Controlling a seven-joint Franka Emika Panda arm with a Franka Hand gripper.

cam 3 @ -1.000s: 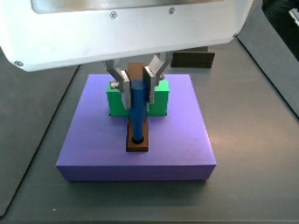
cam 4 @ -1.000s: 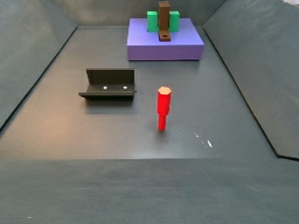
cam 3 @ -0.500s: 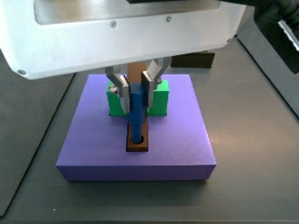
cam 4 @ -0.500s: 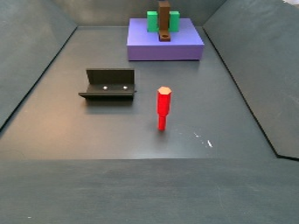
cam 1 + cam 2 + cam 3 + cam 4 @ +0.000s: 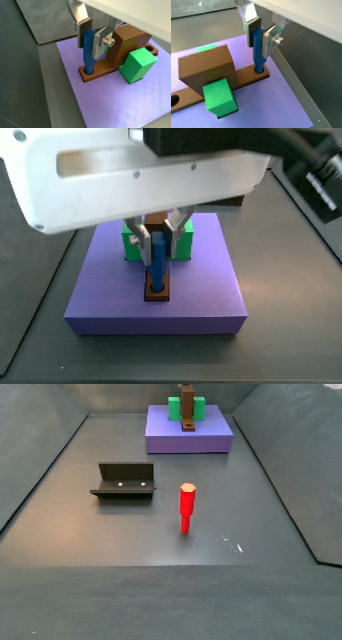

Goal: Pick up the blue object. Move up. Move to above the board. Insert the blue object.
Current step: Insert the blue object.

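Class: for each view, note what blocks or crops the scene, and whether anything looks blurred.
Wrist views: sharp; pincer clasps the blue object standing in the board. Side view: white arm housing fills the top, the pincer showing below. Other side view: unobstructed, red peg crisp, purple slab small and distant.

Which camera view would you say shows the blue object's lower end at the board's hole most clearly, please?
A wrist view: the blue object, between the gripper fingers, meets the hole in the board. A side view shows it smaller; in the far one it can't be made out.

Dark grey floor (image 5: 80, 594) carries three things — purple slab (image 5: 189, 436), fixture (image 5: 124, 481), red peg (image 5: 187, 508).
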